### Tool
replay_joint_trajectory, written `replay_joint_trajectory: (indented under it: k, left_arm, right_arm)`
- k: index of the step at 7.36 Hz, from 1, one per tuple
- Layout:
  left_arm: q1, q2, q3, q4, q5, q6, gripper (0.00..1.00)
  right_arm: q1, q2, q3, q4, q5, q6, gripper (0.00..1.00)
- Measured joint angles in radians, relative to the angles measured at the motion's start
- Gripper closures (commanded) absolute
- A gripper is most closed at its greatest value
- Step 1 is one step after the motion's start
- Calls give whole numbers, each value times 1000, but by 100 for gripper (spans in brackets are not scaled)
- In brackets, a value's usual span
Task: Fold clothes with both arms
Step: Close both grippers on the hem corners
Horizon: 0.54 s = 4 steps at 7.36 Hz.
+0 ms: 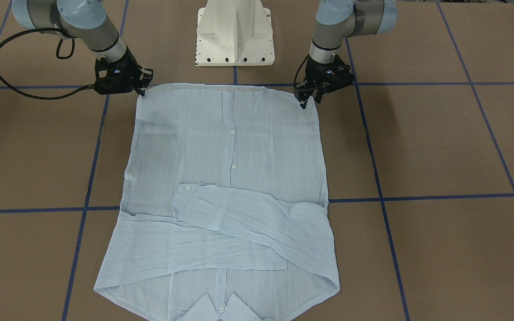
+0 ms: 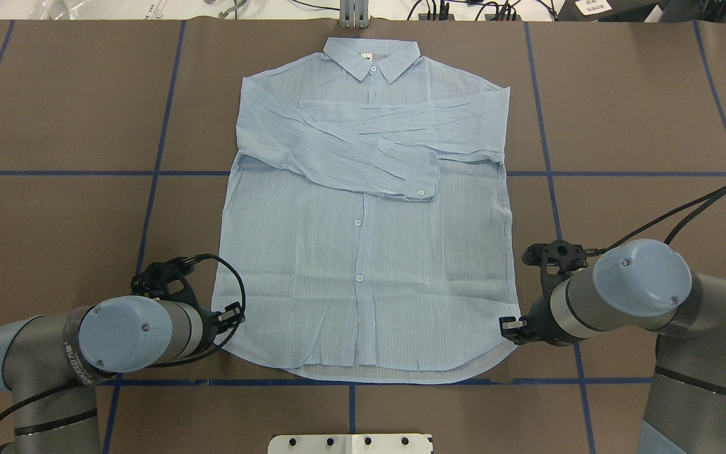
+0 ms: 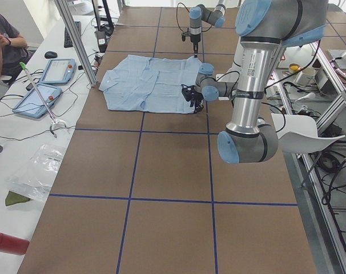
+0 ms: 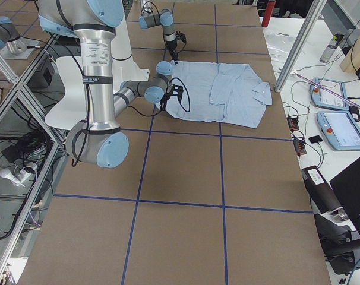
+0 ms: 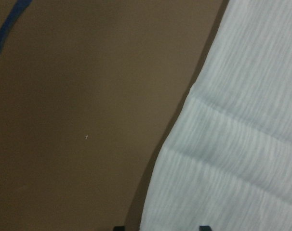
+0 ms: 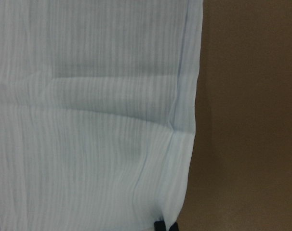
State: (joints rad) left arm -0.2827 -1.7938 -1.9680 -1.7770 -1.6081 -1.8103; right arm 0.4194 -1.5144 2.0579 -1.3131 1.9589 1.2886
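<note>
The clothes are one pale-blue striped shirt (image 2: 363, 252) lying flat and face up, collar (image 2: 372, 60) at the far side, both sleeves (image 2: 363, 145) folded across the chest. My left gripper (image 1: 309, 101) stands open at the hem's left corner. In the left wrist view the shirt's edge (image 5: 184, 120) runs between its fingertips (image 5: 204, 227). My right gripper (image 1: 142, 91) is low at the hem's right corner. In the right wrist view its black fingertips (image 6: 165, 226) are shut on the shirt's side edge (image 6: 184, 144). Both arms reach outward from the base, wrists near the table.
The white pedestal base (image 1: 234, 35) stands behind the hem. Blue tape lines (image 1: 417, 196) grid the brown table. In the exterior left view a seated person (image 3: 4, 40), tablets (image 3: 59, 71) and cables lie beyond the far table edge.
</note>
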Motion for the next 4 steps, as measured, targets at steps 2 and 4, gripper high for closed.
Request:
replay_joint_trajectory:
  k: [2, 4]
  left_arm:
    - [1, 3, 0, 1, 0, 2, 47]
    - [2, 5, 0, 2, 1, 5, 51]
  right_arm:
    - [2, -2, 1, 0, 0, 0, 100]
    - [2, -3, 0, 0, 0, 0, 100]
